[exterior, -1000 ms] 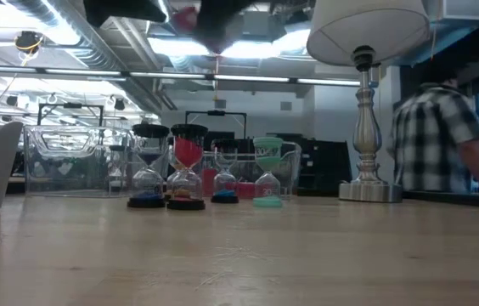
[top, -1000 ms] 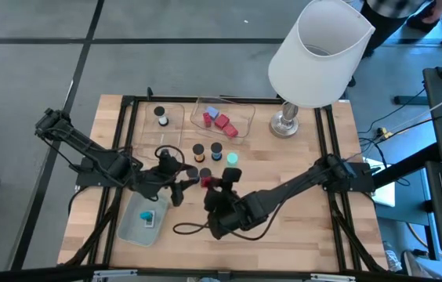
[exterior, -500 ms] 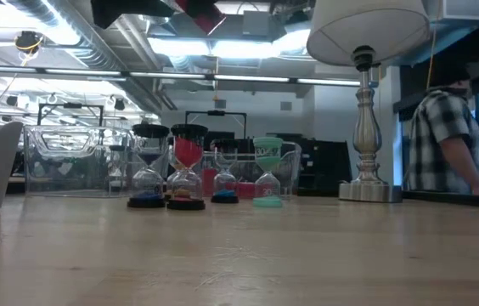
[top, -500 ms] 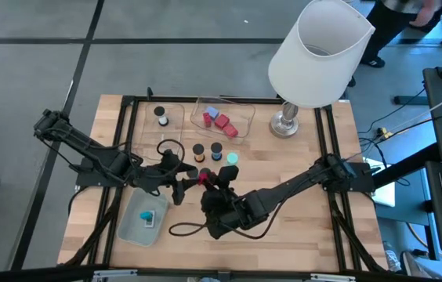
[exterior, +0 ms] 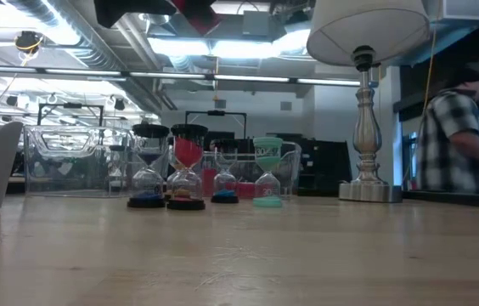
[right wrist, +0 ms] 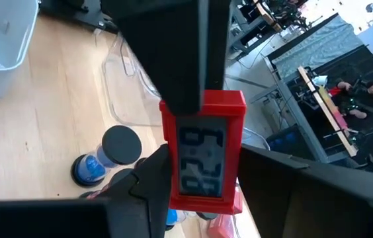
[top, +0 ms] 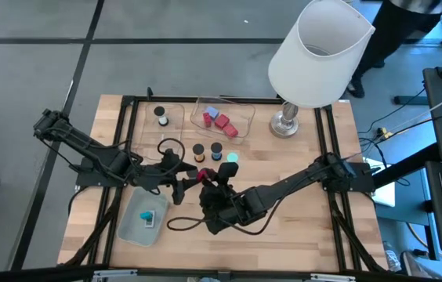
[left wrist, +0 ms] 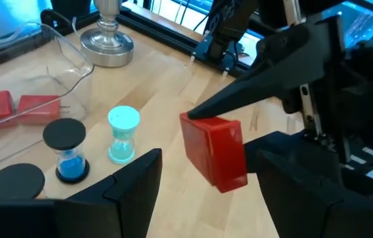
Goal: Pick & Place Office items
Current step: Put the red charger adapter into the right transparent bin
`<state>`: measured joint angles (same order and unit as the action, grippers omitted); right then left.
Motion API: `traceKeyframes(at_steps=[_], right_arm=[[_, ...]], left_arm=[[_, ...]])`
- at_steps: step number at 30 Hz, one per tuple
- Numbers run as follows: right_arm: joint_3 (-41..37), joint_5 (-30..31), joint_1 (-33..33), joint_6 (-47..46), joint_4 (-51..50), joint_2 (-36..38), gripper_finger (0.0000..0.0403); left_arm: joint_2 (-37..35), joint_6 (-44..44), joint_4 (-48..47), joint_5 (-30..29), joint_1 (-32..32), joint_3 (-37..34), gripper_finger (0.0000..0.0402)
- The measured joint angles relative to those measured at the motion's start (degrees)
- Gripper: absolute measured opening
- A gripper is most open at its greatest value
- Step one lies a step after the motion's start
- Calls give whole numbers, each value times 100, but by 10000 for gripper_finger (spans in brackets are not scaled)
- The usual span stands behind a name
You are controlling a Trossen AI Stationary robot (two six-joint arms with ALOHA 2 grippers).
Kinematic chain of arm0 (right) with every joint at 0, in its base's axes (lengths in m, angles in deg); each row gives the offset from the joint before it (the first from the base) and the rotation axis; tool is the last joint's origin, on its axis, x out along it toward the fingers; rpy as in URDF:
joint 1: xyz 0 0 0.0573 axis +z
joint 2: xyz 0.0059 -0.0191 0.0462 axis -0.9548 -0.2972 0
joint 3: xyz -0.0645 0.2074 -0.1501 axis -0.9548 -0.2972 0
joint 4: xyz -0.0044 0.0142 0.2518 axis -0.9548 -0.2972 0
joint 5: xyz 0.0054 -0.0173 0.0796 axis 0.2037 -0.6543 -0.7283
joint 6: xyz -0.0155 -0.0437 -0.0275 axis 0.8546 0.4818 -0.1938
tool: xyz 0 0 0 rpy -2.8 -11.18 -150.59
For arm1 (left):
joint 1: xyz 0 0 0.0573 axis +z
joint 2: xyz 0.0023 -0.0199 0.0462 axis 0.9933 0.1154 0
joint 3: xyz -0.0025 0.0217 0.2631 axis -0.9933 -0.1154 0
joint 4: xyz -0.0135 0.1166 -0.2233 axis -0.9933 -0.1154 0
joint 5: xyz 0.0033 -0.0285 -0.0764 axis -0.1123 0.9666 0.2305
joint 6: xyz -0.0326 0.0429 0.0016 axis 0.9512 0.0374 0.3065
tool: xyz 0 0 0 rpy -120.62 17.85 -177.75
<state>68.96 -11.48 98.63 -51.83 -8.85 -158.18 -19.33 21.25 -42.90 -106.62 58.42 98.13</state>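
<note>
The right pincer (top: 208, 178) is closed on a red timer (right wrist: 203, 152), a small red block with a grey digit display, and holds it in the air above the middle of the wooden counter (top: 299, 227). In the right wrist view the two dark fingers (right wrist: 173, 59) clamp the timer by its left and right sides, the display facing the camera. The left wrist view shows the same red timer (left wrist: 214, 151) from the side, pinched by the other arm's fingers and clear of the counter surface.

The left pincer (top: 175, 174) sits just beside it, on the left of the timer, with its jaws apart and nothing between them.

Beyond the two pincers stand small sand timers: a teal sand timer (top: 232, 158), a blue one with a black cap (top: 216, 149) and others close by. In the low view they stand in a row, with a red sand timer (exterior: 187, 177) among them. A clear tray (top: 243, 117) at the far side holds red and blue blocks (top: 221, 120). A pale green tray (top: 131, 227) near the front left holds a teal piece (top: 148, 216). A white lamp (top: 319, 51) stands at the far right, and a person in a checked shirt (exterior: 460, 144) is in the room behind
</note>
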Motion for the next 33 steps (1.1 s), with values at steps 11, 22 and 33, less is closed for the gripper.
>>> traceKeyframes(at_steps=[11,22,33], right_arm=[[-2,-317,-142,-7,167,0,150],[-4,-315,-170,13,154,0,150],[-13,-231,-170,39,110,0,151]], left_arm=[[0,-117,1,23,60,2,242],[0,-264,-29,249,242,0,200],[-9,-206,-39,420,261,0,79]])
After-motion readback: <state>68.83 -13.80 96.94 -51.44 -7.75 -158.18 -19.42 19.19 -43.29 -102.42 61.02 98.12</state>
